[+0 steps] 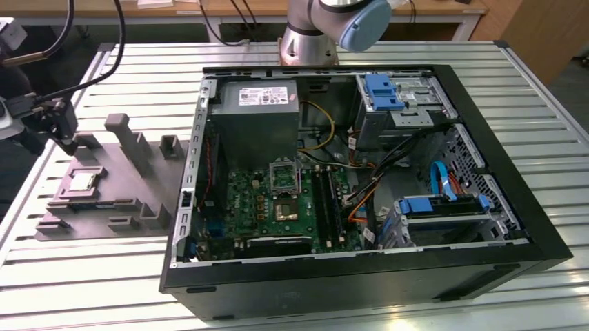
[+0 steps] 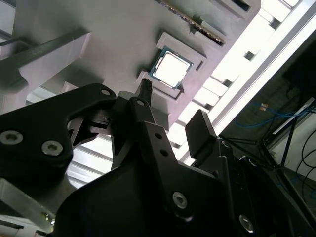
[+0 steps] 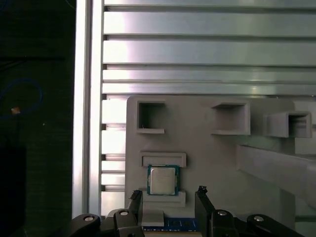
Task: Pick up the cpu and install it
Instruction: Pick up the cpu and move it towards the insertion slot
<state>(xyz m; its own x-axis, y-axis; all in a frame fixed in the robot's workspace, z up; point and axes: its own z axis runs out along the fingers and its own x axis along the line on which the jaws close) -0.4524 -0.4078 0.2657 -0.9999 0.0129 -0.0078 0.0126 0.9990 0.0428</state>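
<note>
Cpu [image 3: 163,179] lies in its tray [image 3: 207,148], not yet picked up. Gripper [image 3: 168,193] hovers over it, fingers spread and empty.

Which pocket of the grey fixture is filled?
The pocket nearest the gripper: the cpu lies in it, while the square pockets beyond are empty.

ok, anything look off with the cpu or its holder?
Nothing stands out. The cpu lies flat and square in its recess on the grey fixture, with no tilt or visible damage. The gripper is open, close by it.
</note>
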